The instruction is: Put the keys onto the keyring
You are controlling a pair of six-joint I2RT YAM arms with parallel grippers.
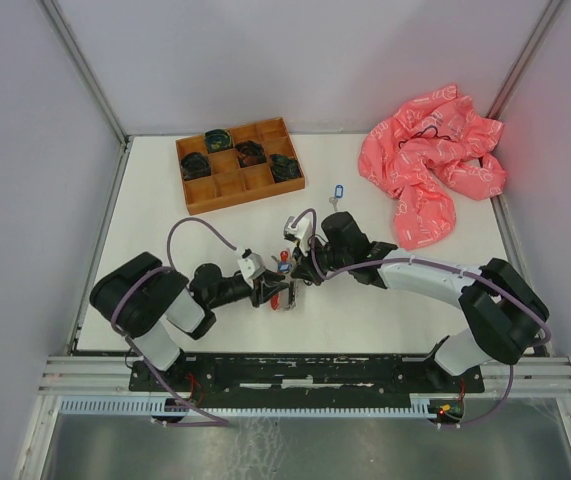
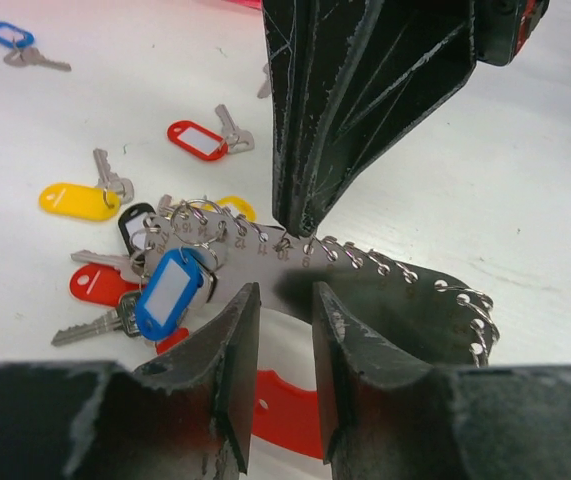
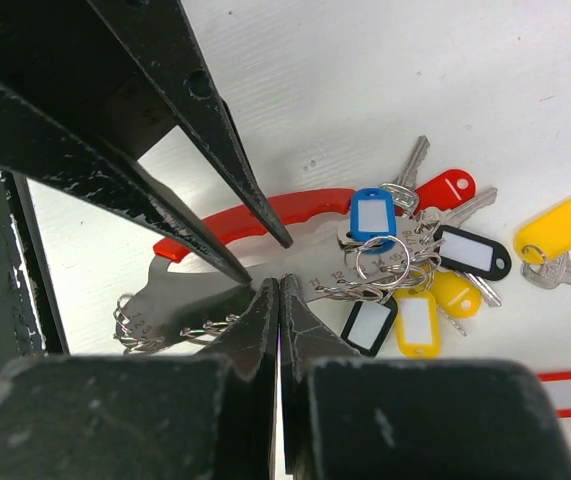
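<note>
**White Table: Keyring at Centre, Both Grippers Upon It**

White table (image 1: 145, 220) is seen between pale walls. A wooden compartment tray (image 1: 240, 165) is set at 11 o'clock and a crumpled pink cloth (image 1: 430, 165) at 2 o'clock. The keyring (image 2: 245, 255) is found at the table's centre, between the two arms. It is shown as a flat, curved silvery plate, edged with a row of small wire rings beside stamped numbers. A red plastic handle (image 2: 285, 415) is joined to its inner side.

A bunch of keys (image 2: 170, 290) is gathered at the plate's 9 o'clock end in the left wrist view, and blue, red, black and yellow tags are made out there. Loose on the table, a yellow-tagged key (image 2: 80, 200) and a red-tagged key (image 2: 197, 140) are seen at 10 to 12 o'clock of the bunch. A blue-tagged key (image 2: 10, 37) lies well apart at 11 o'clock.

The left gripper (image 2: 285, 295) is set with a narrow gap between its fingers, astride the plate's handle side. Whether the plate is pinched cannot be told. The right gripper (image 3: 280, 285) is pressed fully together, its tip placed at the ringed edge. Whether a ring is caught there cannot be told.
</note>
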